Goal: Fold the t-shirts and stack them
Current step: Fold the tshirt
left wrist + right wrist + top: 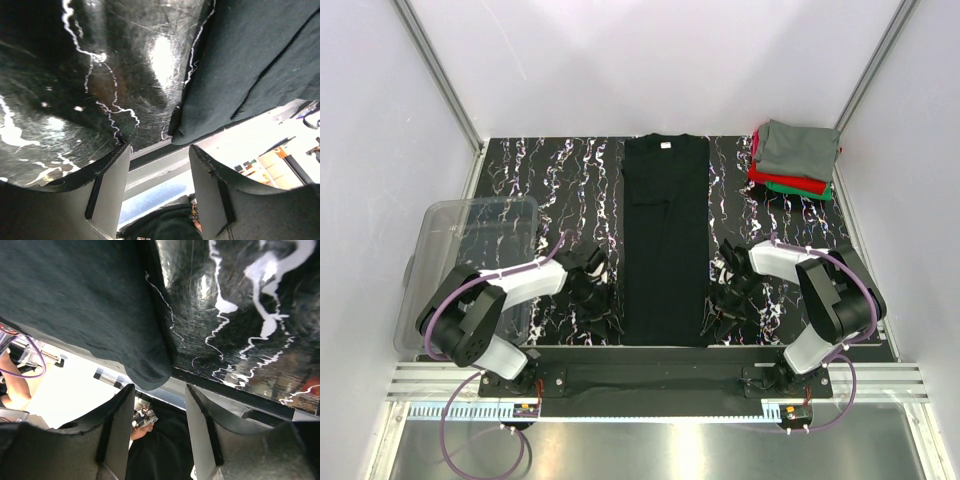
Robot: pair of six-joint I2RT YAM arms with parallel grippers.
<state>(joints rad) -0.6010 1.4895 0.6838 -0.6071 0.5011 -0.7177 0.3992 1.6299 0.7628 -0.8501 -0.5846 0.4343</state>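
A black t-shirt (665, 240), folded into a long narrow strip, lies down the middle of the marbled table, with its white neck tag at the far end. My left gripper (600, 318) hangs open beside its near left corner, and my right gripper (718, 315) hangs open beside its near right corner. In the left wrist view the shirt's hem corner (200, 127) lies just past the open left gripper (160, 148), which holds nothing. In the right wrist view the other hem corner (150, 372) sits just beyond the empty right gripper (160, 387). Folded grey (798, 148), red (782, 179) and green (810, 189) t-shirts are stacked at the back right.
A clear plastic bin (470, 250) stands at the left edge of the table, beside the left arm. The table's near edge (150, 152) runs right under both grippers. White walls with metal posts close in the back and sides.
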